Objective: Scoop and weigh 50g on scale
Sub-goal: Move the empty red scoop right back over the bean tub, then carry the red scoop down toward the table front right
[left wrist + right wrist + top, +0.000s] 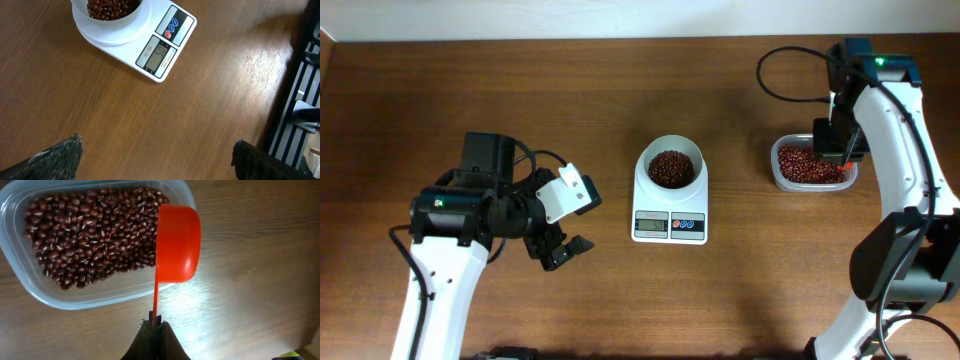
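Left pincer (pixel 582 218), overhead: spread wide, empty, above surface (pixel 520 80) left of scale (pixel 670 205). Scale mid-surface, bowl (pixel 692 150) of red beans (pixel 669 170) on it. Right pincer (pixel 832 150) over bean tub (pixel 776 168).
Left wrist: fingers (pixel 55 157) wide apart, nothing between; scale upper left.
Right wrist: pincer clamped tight on handle of red scoop (pixel 177 242); scoop on its side at tub rim.

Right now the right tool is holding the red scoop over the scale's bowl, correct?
No. The right tool holds the red scoop at the rim of the clear tub, not over the scale's bowl; the right wrist view shows it.
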